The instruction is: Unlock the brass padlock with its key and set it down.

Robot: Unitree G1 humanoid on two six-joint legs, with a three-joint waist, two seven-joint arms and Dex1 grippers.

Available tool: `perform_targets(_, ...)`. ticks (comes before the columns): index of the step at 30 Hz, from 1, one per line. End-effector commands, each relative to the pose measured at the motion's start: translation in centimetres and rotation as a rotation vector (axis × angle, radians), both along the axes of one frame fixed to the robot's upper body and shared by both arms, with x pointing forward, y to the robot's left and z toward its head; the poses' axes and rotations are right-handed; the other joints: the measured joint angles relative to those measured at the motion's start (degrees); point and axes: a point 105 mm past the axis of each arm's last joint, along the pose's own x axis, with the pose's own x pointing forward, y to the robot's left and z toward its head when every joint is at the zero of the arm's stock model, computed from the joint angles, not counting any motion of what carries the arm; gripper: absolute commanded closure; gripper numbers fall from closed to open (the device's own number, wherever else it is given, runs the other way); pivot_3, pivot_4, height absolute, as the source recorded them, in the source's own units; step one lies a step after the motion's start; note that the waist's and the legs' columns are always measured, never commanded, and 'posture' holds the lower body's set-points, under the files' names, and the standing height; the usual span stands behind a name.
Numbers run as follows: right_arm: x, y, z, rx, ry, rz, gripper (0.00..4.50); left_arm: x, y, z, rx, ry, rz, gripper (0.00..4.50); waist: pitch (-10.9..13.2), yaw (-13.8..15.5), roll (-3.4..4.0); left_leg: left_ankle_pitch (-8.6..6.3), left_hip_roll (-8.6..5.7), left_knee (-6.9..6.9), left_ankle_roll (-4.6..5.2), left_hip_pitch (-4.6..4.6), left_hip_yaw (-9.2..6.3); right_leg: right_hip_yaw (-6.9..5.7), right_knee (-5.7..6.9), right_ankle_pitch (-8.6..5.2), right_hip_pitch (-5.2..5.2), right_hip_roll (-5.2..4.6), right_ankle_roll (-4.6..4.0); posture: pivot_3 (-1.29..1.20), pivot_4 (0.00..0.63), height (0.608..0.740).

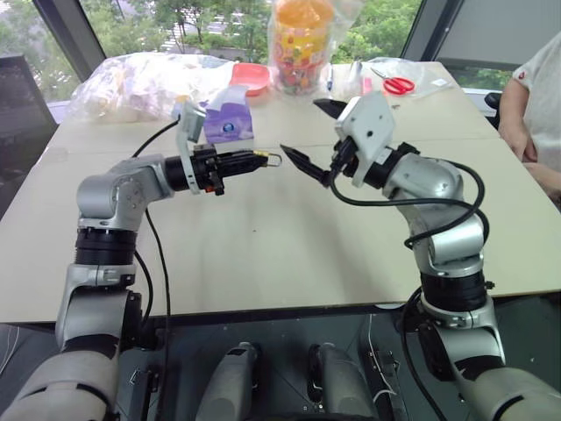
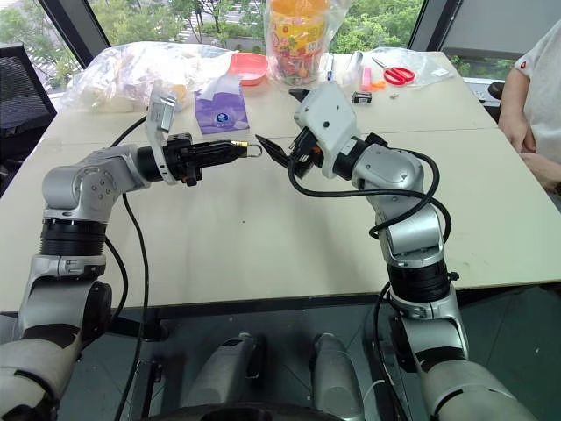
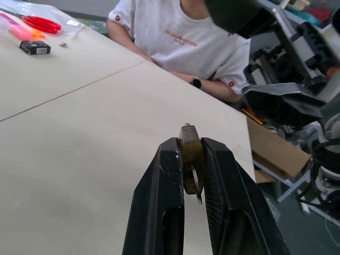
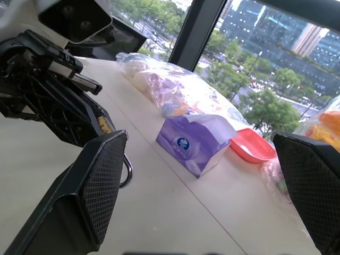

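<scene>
My left gripper (image 1: 261, 160) points sideways over the table and is shut on the brass padlock (image 3: 190, 153). The padlock's thin silvery shackle (image 1: 275, 160) pokes out past the fingertips toward my right gripper. A thin silvery sliver that looks like the key (image 3: 196, 185) sticks out of the padlock's near end, between the fingers. My right gripper (image 1: 314, 134) hovers just right of the shackle, open wide, holding nothing and apart from it. The right wrist view shows the brass body (image 4: 104, 125) and shackle (image 4: 127, 169) beside one right finger (image 4: 95, 186).
A purple tissue pack (image 1: 230, 123) stands just behind the left gripper. Along the far edge are plastic bags (image 1: 140, 83), a red bowl (image 1: 250, 77), a jar of coloured items (image 1: 302, 39) and red scissors (image 1: 399, 85). A person (image 1: 539, 96) sits at the table's right side.
</scene>
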Motion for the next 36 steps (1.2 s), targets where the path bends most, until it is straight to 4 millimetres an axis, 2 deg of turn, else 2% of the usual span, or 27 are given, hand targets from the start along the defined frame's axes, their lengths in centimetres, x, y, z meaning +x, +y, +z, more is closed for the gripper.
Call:
perform_targets(1, -0.4, 0.3, 1.0, 0.002, -0.053, 0.003, 0.03, -0.9, -0.1, 2.0, -0.042, -0.06, -0.043, 4.47, 0.0, 0.0, 0.0, 0.0, 0.0, 0.0, 0.0, 0.0, 0.0, 0.0, 0.0, 0.0, 0.0, 0.0, 0.0, 0.0, 0.15, 0.74)
perform_targets(14, 0.3, 0.4, -0.9, -0.049, 0.015, 0.01, 0.03, -2.5, 0.2, 2.8, -0.064, -0.083, -0.108, 4.47, 0.0, -0.1, 0.0, 0.0, 0.0, 0.0, 0.01, -0.01, 0.01, 0.0, -0.01, 0.0, 0.0, 0.0, 0.0, 0.0, 0.15, 0.74)
perform_targets(22, 0.0, 0.4, -1.7, -0.051, 0.1, 0.062, 0.03, -2.5, 0.3, 2.8, -0.053, -0.107, -0.107, 4.47, 0.0, 0.0, 0.0, 0.0, 0.0, 0.0, 0.01, -0.01, 0.01, 0.0, -0.01, -0.01, 0.0, 0.0, -0.01, 0.0, 0.15, 0.74)
perform_targets(27, 0.2, -0.1, -1.7, -0.059, 0.1, 0.04, 0.03, -2.2, 0.1, 2.1, -0.027, -0.106, -0.095, 4.47, 0.0, 0.0, 0.0, 0.0, 0.0, 0.0, 0.01, -0.01, 0.01, 0.0, -0.02, -0.01, 0.0, 0.0, -0.01, 0.0, 0.15, 0.74)
perform_targets(30, 0.6, -2.4, -2.6, -0.148, 0.095, -0.034, 0.03, -1.3, -0.2, 1.1, -0.02, -0.072, -0.056, 4.47, 0.0, 0.3, 0.0, -0.01, 0.0, 0.0, 0.01, -0.02, 0.01, -0.01, -0.06, -0.01, 0.01, -0.01, -0.01, 0.0, 0.15, 0.74)
perform_targets(32, 0.5, -4.8, -4.3, -0.272, 0.146, -0.095, 0.03, -0.5, -0.9, -0.2, -0.011, -0.024, -0.025, 4.47, 0.0, 1.0, 0.0, -0.02, -0.01, 0.02, 0.04, -0.05, 0.0, -0.03, -0.15, -0.01, 0.05, -0.01, -0.01, 0.0, 0.15, 0.74)
perform_targets(36, -1.8, -7.9, -7.7, -0.447, 0.363, -0.127, 0.03, 1.6, -3.8, -4.3, 0.014, 0.173, 0.042, 4.47, 0.0, 1.6, 0.0, -0.13, -0.02, 0.18, 0.24, -0.37, 0.01, -0.11, -0.49, 0.0, 0.03, -0.02, 0.0, 0.0, 0.15, 0.74)
